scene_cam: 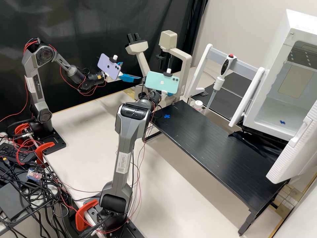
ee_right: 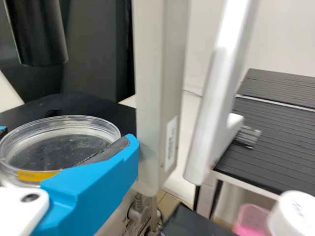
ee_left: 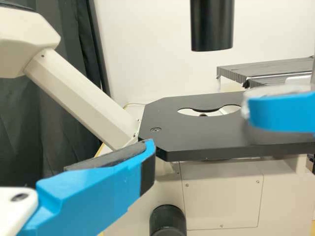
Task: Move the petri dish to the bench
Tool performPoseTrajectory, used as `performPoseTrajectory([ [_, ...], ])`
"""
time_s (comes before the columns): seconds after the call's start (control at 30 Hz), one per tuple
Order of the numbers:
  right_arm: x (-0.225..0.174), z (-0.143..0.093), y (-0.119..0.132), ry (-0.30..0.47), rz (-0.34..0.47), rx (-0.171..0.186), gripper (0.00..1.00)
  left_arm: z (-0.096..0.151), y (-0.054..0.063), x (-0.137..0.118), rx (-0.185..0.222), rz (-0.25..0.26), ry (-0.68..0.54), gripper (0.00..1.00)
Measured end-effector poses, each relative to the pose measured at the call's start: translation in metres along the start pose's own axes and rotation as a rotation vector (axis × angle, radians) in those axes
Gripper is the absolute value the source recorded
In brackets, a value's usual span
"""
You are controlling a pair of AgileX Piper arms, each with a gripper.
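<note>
Jaws of right gripper (scene_cam: pixel 170 94) pinching clear petri dish (ee_right: pixel 64 147), lower left of its wrist view, left gripper (scene_cam: pixel 131 71) spread wide, upper middle of high view

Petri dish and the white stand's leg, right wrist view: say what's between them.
In the right wrist view, between the petri dish and the white leg come one of the right gripper's blue fingers, then the microscope's pale column.
</note>
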Motion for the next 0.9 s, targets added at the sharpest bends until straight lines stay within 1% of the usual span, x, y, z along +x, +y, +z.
performPoseTrajectory([
  [0.07,-0.007,-0.001,0.002,0.011,0.02,0.015,0.0,0.0,0.0,0.0,0.0,0.0,0.0,1.0],
  [0.13,-0.015,-0.002,0.005,0.024,0.047,0.039,0.0,0.0,0.0,0.0,0.0,0.0,0.0,1.0],
  [0.17,-0.019,-0.004,0.007,0.031,0.055,0.044,0.0,0.0,0.0,0.0,0.0,0.0,0.0,1.0],
  [0.23,-0.025,-0.004,0.009,0.039,0.069,0.051,0.0,0.0,0.0,0.0,0.0,0.0,0.0,1.0],
  [0.37,-0.038,0.0,0.009,0.047,0.068,0.054,0.0,0.0,0.0,0.0,0.0,0.0,0.0,1.0],
  [0.47,-0.049,0.005,0.012,0.053,0.07,0.033,0.0,0.0,0.0,0.0,0.0,0.0,0.0,1.0],
  [0.57,-0.06,0.015,0.016,0.037,0.07,0.009,0.0,0.0,0.0,0.0,0.0,0.0,0.0,1.0],
  [0.63,-0.067,0.022,0.019,0.027,0.067,0.004,0.0,0.0,0.0,0.0,0.0,0.0,0.0,1.0],
  [0.7,-0.075,0.03,0.021,0.012,0.069,0.009,0.0,0.0,0.0,0.0,0.0,0.0,0.0,1.0],
  [0.83,-0.09,0.042,0.024,0.003,0.102,0.005,0.0,0.0,0.0,0.0,0.0,0.0,0.0,1.0],
  [0.9,-0.098,0.048,0.023,0.003,0.112,-0.003,0.0,0.0,0.0,0.0,0.0,0.0,0.0,1.0],
])
